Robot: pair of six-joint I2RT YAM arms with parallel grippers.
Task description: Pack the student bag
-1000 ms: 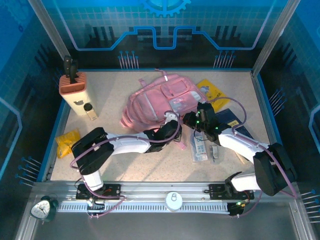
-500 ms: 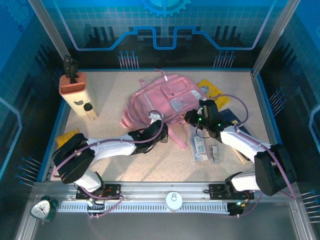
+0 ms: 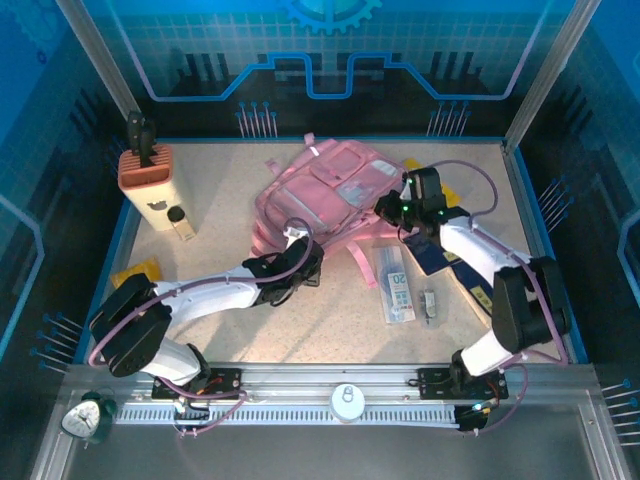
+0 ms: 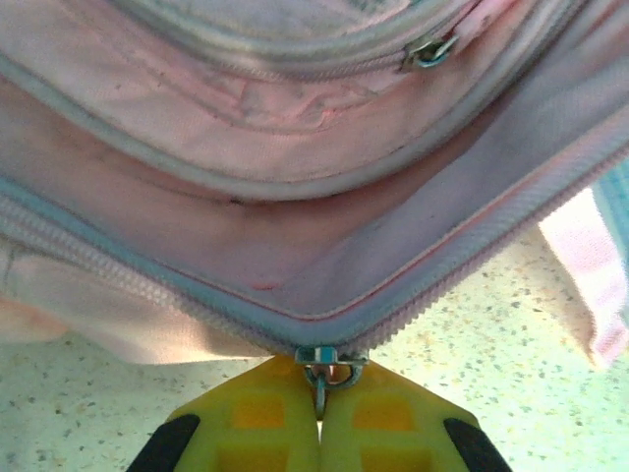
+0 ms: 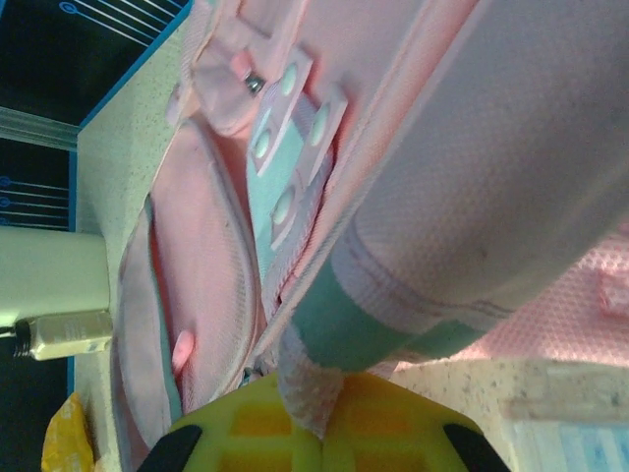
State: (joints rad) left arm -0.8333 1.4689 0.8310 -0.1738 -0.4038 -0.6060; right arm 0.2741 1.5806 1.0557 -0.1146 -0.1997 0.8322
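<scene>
The student bag [image 3: 318,190], a soft pink backpack, lies flat at the middle back of the table. My left gripper [image 3: 298,250] is at its near edge. In the left wrist view its yellow fingers [image 4: 257,413] are shut on the metal zipper pull [image 4: 321,385], at the point where the two zipper rows of the student bag [image 4: 295,236] meet. My right gripper [image 3: 386,209] is at the bag's right side. In the right wrist view it [image 5: 329,418] is shut on a pale pink and teal strap [image 5: 324,379] of the student bag [image 5: 206,285].
A peach holder [image 3: 146,170] with dark handles and a small bottle [image 3: 180,222] stand at the back left. A yellow packet [image 3: 134,272] lies at the left edge. A clear packaged item [image 3: 395,283], a small clip [image 3: 428,303] and a dark blue book [image 3: 438,256] lie right of centre.
My left gripper has slid left along the bag's near edge with the zipper pull. My right gripper has moved toward the back, and the bag has shifted back with it.
</scene>
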